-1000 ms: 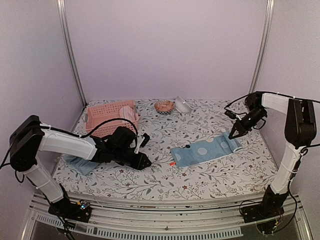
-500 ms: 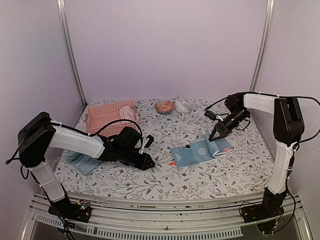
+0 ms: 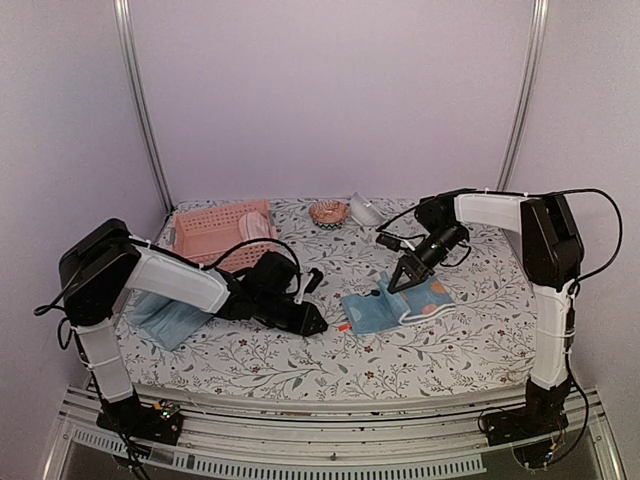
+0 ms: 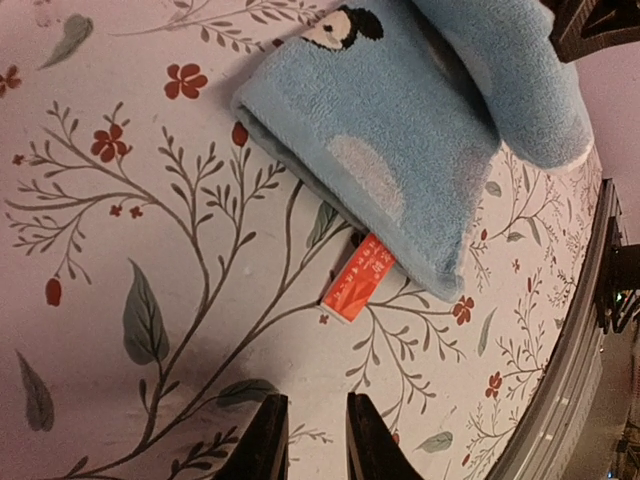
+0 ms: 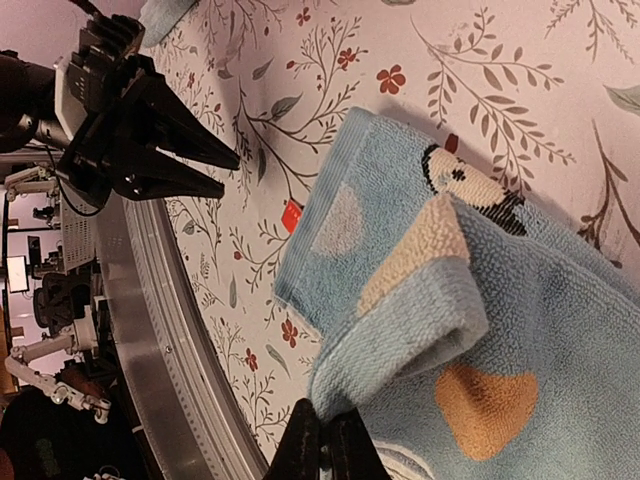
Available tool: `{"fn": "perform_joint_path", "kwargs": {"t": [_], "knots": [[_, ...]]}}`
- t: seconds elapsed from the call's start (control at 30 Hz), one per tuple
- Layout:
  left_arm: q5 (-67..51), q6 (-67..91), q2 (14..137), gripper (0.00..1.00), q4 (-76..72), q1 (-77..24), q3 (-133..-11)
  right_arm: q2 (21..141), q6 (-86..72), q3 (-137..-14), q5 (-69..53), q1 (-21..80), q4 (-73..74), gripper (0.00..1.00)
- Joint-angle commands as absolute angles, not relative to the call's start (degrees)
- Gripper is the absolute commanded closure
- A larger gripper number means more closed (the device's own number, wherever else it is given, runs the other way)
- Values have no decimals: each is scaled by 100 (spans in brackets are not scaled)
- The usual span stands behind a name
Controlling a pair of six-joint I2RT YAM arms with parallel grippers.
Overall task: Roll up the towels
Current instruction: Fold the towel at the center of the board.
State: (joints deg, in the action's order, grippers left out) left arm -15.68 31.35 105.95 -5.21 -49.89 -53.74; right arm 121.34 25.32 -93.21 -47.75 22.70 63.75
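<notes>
On the surface (image 3: pixel 450 345), right end effector (image 3: pixel 398 284) grasping blue towel (image 3: pixel 375 313)

I have it clenched on the towel's folded-over edge, lifted above the flat half. Near the towel's orange tag (image 4: pixel 358 282), my left end effector (image 3: pixel 320 326) is slightly parted, holding nothing.

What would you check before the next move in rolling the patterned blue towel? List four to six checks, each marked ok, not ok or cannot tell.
1. Right gripper shut on the folded-over end of the blue towel: ok.
2. Left gripper open, beside the orange tag, off the towel: ok.
3. Towel's free end flat on the table: ok.
4. Fold square across the width: cannot tell.
5. Pink basket and teal towel apart from the roll: ok.
</notes>
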Motion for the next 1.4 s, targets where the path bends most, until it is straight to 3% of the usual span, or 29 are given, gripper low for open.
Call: {"fn": "perform_joint_path", "kwargs": {"t": [0.0,0.3,1.0,1.1,1.27,1.37], "knots": [[-1710,3324,10868,77,-868,-5114,-5601,12379,2250,-9718,-5146,2406,6256,97],[-2039,3830,11442,77,-1572,-5187,-5759,12650,2022,-9870,-5134,2689,6129,97],[-2094,3885,11764,79,-1617,-5220,-5961,13043,1953,-10191,-5101,3037,6196,96],[-2093,3879,11752,79,-1612,-5228,-5946,13137,1998,-10263,-5164,3041,6253,90],[-2006,3854,11681,79,-1529,-5226,-5907,13156,2385,-10487,-5465,3043,6621,65],[-1828,3841,11420,79,-1383,-5226,-5810,12921,2600,-10463,-5278,3015,6816,61]]}}
